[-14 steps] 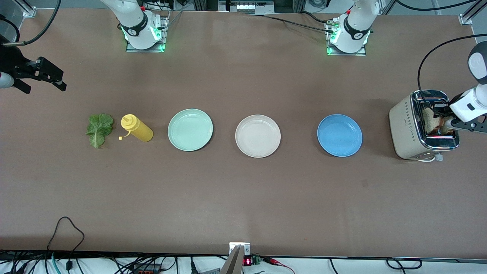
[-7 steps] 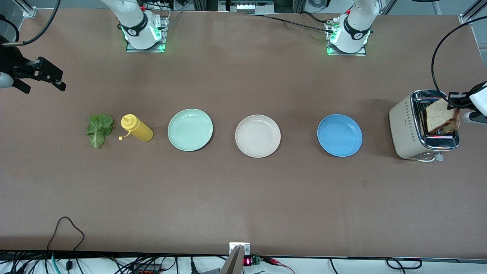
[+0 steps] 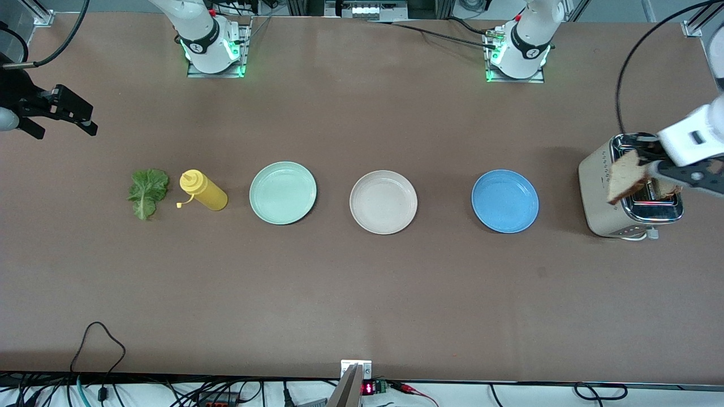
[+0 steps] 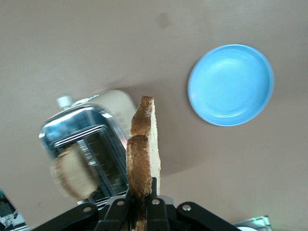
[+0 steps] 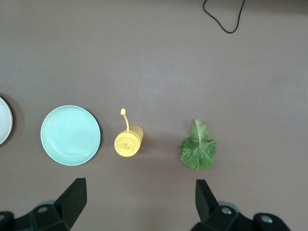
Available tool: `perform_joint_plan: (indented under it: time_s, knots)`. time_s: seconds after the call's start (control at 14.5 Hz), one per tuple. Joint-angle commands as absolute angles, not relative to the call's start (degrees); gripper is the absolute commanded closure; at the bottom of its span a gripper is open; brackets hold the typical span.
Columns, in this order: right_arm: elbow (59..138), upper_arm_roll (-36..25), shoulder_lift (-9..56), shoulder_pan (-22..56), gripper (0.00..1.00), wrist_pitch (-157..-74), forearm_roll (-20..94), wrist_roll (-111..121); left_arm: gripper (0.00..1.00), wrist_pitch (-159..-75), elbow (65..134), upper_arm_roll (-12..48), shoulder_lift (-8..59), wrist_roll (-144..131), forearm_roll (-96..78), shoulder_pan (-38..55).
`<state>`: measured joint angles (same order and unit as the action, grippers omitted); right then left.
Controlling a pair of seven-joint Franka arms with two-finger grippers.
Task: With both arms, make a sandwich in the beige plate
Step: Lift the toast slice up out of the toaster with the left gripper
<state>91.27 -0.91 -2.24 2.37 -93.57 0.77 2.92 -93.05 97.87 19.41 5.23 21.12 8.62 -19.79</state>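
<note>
Left gripper [image 4: 142, 208] clamps a bread slice [image 4: 143, 153] on edge — crust toward the camera; below, the toaster [image 4: 91, 144] holds a second slice [image 4: 72, 172]; the blue plate [image 4: 231, 84] lies near the toaster.

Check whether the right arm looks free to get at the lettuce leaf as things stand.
Probably yes. The right gripper waits open and empty at its end of the table, and the lettuce leaf lies flat with bare table around it. The mustard bottle stands beside it but apart.

L gripper [image 4: 143, 211] clamped on bread slice [image 4: 143, 154], up in air over toaster [image 3: 605, 195]. R gripper [image 5: 139, 199] waits, fingers wide apart.
</note>
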Motion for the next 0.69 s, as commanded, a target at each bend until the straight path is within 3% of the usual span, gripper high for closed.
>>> perform_joint_plan:
  time_s: [0.0, 0.21, 0.62]
  knots:
    - [91.8, -0.8, -1.9, 1.9, 0.0, -95.5, 0.6, 3.2, 0.99, -91.1, 95.9, 24.9, 9.6, 16.5, 6.0, -20.0]
    - [91.8, -0.8, -1.6, 1.9, 0.0, -95.7, 0.6, 3.1, 0.99, -91.4, 95.6, 29.9, 14.7, 14.7, -1.6, -18.0]
    - [91.8, -0.8, -1.6, 1.9, 0.0, -95.6, 0.6, 3.0, 1.0, -100.6, 96.3, 30.2, 22.9, 6.2, -28.6, -11.8]
